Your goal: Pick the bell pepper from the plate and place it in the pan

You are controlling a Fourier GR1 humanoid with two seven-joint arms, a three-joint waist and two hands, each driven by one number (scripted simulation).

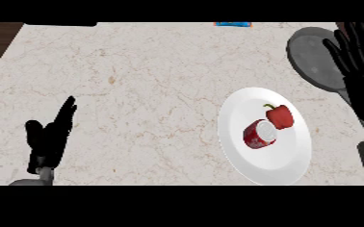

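A pale marbled table (142, 77) fills the view. A white plate (245, 156) lies toward the right, holding a red bell pepper (280, 117) with a green stem and, touching it, a red can (259, 134) standing upright. A dark grey pan (316, 57) sits at the far right, apart from the plate. The right hand (348, 53) hovers over the pan's right part, fingers straight and spread. The left hand (50, 139) rests at the lower left, fingers up and relaxed, holding nothing. A small blue object (233, 24) lies at the table's far edge.
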